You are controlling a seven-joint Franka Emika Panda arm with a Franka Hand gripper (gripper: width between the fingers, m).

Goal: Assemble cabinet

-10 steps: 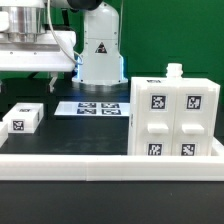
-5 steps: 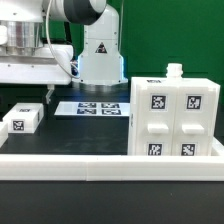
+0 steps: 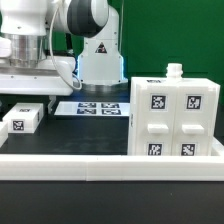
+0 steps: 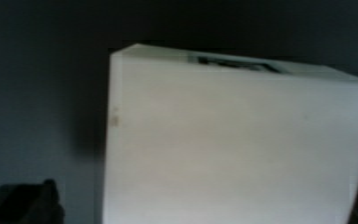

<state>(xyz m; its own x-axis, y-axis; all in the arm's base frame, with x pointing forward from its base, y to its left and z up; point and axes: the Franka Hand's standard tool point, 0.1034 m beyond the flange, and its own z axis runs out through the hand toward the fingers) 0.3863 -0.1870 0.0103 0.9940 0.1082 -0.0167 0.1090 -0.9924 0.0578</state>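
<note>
White panel (image 3: 22, 121): loose on desk (image 3: 95, 135), 9 o'clock in ext. view, beneath jaws.
Jaws: wide apart, empty.
Cabinet box (image 3: 175, 120): 3 o'clock.
Pick-up: best centred over panel, square descent, pinch long edges.

No words, brand names or numbers legible. Signs: four square black-and-white tags on one face of the cabinet (image 3: 175, 122); such tags also on a loose white panel (image 3: 22, 121); several on the marker board (image 3: 100, 108); a triangle sticker (image 3: 100, 49) on the robot base (image 3: 100, 68). Wrist view: dark tag mark (image 4: 240, 64) at the edge of a white piece (image 4: 229, 150), too blurred to read.
</note>
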